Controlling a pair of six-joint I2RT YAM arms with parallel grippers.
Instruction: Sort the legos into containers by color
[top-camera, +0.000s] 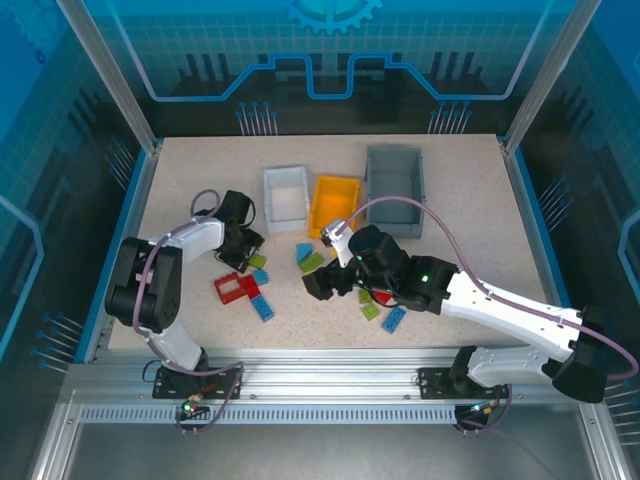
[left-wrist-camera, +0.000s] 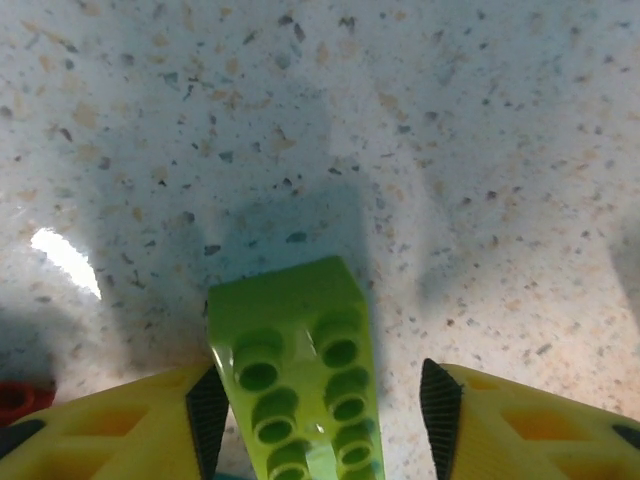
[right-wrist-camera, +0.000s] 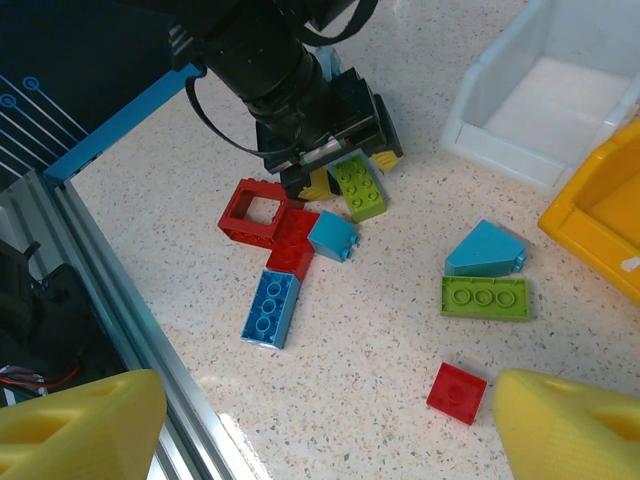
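My left gripper (left-wrist-camera: 322, 410) is open and low over the table, straddling a lime green lego (left-wrist-camera: 295, 370). The brick lies near the left pad (left-wrist-camera: 208, 410), with a gap to the right pad. In the top view this gripper (top-camera: 245, 245) sits left of the white bin (top-camera: 268, 200), the orange-yellow bin (top-camera: 322, 205) and the grey bin (top-camera: 375, 190). My right gripper (right-wrist-camera: 330, 430) hovers wide open and holds nothing. Below it lie a small red lego (right-wrist-camera: 458, 393), a lime plate (right-wrist-camera: 485, 298), a teal sloped brick (right-wrist-camera: 485, 250) and a blue brick (right-wrist-camera: 268, 308).
A red frame brick (right-wrist-camera: 255, 210), a red brick (right-wrist-camera: 293, 245) and a light blue brick (right-wrist-camera: 333, 235) cluster beside the left gripper. More bricks lie by the right arm, among them a blue one (top-camera: 393, 318). The table's aluminium front rail (top-camera: 330, 370) runs close by.
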